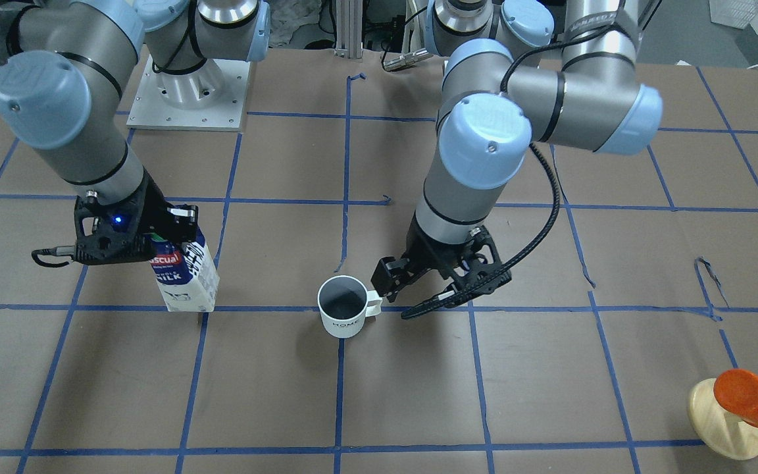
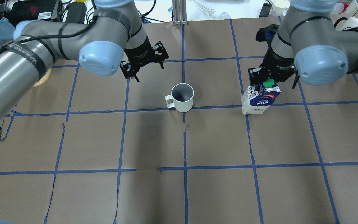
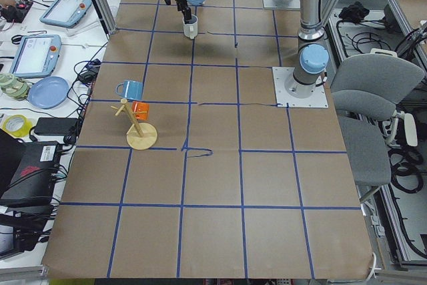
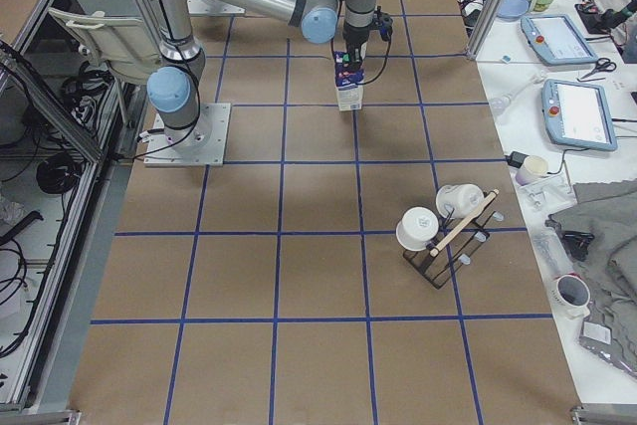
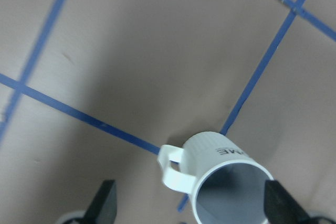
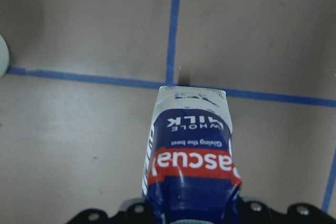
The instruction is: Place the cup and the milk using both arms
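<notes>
The white cup point(image 1: 346, 308) with a dark inside stands upright near the table's middle, its handle toward my left gripper; it also shows in the overhead view point(image 2: 182, 97). My left gripper point(image 1: 412, 295) is open and empty, hovering well above the cup, off to its handle side, without touching it. In the left wrist view the cup point(image 5: 226, 179) lies low between the spread fingers point(image 5: 105, 203). The blue and white milk point(image 1: 185, 276) is held upright just above the table, a cell away from the cup. My right gripper point(image 2: 267, 81) is shut on its top, by the green cap. The carton fills the lower middle of the right wrist view point(image 6: 191, 156).
An orange cup on a cream wooden stand point(image 1: 741, 408) is at the table's edge on my left side, with a blue cup point(image 3: 130, 89) beside it. A dark rack with white mugs point(image 4: 443, 231) stands on my right side. The arm's base plate point(image 1: 188, 92) is behind.
</notes>
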Available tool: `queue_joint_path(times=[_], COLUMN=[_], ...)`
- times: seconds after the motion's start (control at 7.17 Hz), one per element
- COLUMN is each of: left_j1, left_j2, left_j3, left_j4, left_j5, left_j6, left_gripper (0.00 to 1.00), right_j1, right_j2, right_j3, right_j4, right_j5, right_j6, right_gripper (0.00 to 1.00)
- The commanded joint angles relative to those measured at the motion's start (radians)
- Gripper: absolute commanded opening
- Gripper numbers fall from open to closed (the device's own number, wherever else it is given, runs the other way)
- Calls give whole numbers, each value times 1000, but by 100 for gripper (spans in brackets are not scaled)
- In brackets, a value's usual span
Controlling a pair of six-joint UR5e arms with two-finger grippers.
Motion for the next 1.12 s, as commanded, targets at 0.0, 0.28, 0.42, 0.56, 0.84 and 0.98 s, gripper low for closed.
queue_joint_path(times=[0.0,0.28,0.42,0.56,0.84,0.98], left_j1=[105,160,173,176,177,186], left_j2=[70,138,168,190,222,224], left_j3=[55,39,39,34,13,-27], left_j4=[-108,-182,-222,-251,-263,-253], left_j5=[31,23,28,35,43,130], left_j6=[177,293,354,358,366,372], left_gripper=[100,100,100,100,100,100], right_j1=[117,185,210,222,222,222], right_j2=[142,183,184,184,187,192], right_j3=[-164,-196,-195,-195,-190,-192], right_j4=[0,-8,-10,-10,-10,-11], right_j5=[22,34,60,62,61,59], right_j6=[169,262,273,277,269,270], right_gripper=[34,34,34,34,39,45])
